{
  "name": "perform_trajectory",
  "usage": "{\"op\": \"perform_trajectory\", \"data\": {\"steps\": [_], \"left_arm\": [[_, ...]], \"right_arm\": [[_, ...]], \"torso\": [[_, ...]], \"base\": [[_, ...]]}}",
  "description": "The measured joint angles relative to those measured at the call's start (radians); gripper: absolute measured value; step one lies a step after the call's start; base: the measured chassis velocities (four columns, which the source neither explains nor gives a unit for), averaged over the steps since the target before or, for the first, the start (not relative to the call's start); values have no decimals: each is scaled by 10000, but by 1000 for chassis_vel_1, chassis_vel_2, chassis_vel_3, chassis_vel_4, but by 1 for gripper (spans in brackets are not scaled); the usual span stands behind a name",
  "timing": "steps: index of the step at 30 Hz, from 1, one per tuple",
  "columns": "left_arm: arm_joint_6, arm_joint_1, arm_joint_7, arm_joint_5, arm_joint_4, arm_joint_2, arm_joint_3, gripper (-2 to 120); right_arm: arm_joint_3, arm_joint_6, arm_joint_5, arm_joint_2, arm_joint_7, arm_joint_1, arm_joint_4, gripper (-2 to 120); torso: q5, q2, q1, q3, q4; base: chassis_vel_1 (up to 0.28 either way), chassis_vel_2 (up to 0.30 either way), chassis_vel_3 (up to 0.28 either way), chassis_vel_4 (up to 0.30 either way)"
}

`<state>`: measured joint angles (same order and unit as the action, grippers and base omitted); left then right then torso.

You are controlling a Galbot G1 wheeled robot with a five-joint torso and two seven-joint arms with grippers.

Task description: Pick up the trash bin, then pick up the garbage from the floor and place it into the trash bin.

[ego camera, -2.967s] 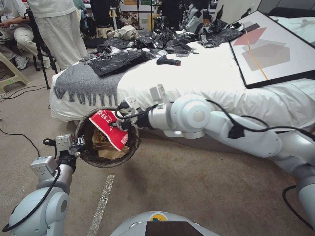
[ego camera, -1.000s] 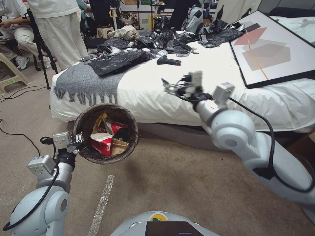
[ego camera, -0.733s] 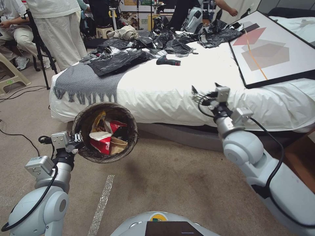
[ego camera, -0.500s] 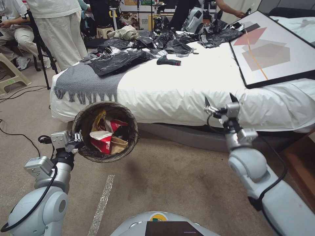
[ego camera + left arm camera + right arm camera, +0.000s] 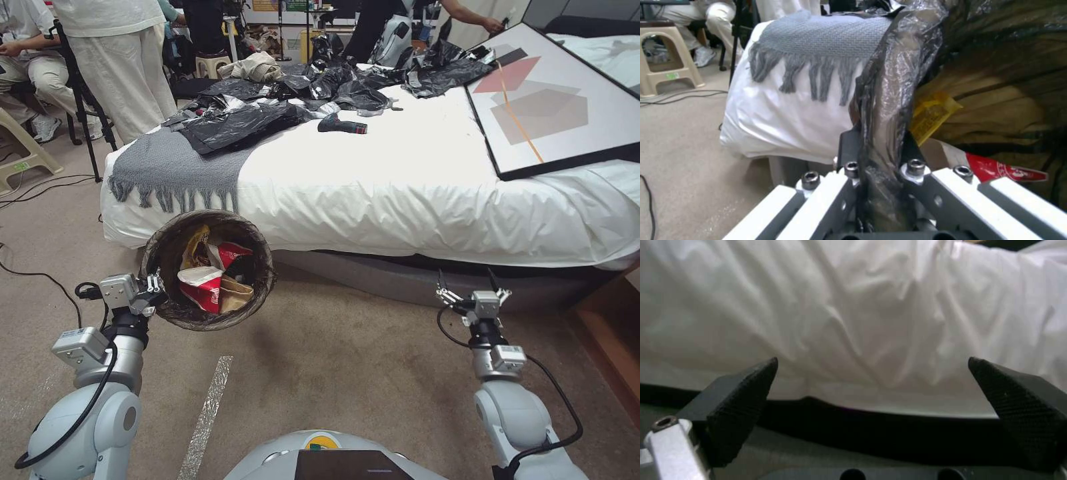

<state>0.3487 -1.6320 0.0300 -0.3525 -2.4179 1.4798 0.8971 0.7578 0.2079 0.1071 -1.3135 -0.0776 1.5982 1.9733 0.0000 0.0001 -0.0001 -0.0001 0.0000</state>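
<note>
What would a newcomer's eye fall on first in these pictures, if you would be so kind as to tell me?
First the bin, held off the floor at its rim by the left gripper, tilted so the red wrapper and other garbage inside show. Next the right gripper, open and empty, low in front of the bed. Behind, black bags strewn on the bed and a framed picture lying at its right.

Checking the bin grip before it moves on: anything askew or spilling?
The trash bin hangs tilted, mouth toward the camera, pinched at its bagged rim by the left gripper. Wrappers stay inside. Right gripper is open, empty.
</note>
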Motion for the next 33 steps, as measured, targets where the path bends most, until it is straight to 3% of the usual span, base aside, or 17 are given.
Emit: {"op": "perform_trajectory", "data": {"steps": [4, 18, 25, 33], "left_arm": [[22, -59, 5, -26, -110, -17, 17, 0], [95, -678, 104, 75, -188, 61, -57, 0], [-602, -1929, 70, 143, -171, 130, -191, 0], [-691, -2010, -43, 372, -568, 143, -443, 0]], "right_arm": [[277, -22, -81, -318, 346, 164, 187, 100], [281, -530, -136, -318, 451, -75, 466, 100], [46, -610, -136, -410, 448, -140, 569, 100], [-14, -638, -174, -399, 442, -148, 602, 100]], "torso": [[0, 0, 0, 0, 0], [-1, 0, 1, 0, -1], [0, 0, 0, 0, 3], [2, 0, 1, 0, -2]], "base": [[0, 0, 0, 0], [0, 0, 0, 0], [0, 0, 0, 0], [0, 0, 0, 0]]}}
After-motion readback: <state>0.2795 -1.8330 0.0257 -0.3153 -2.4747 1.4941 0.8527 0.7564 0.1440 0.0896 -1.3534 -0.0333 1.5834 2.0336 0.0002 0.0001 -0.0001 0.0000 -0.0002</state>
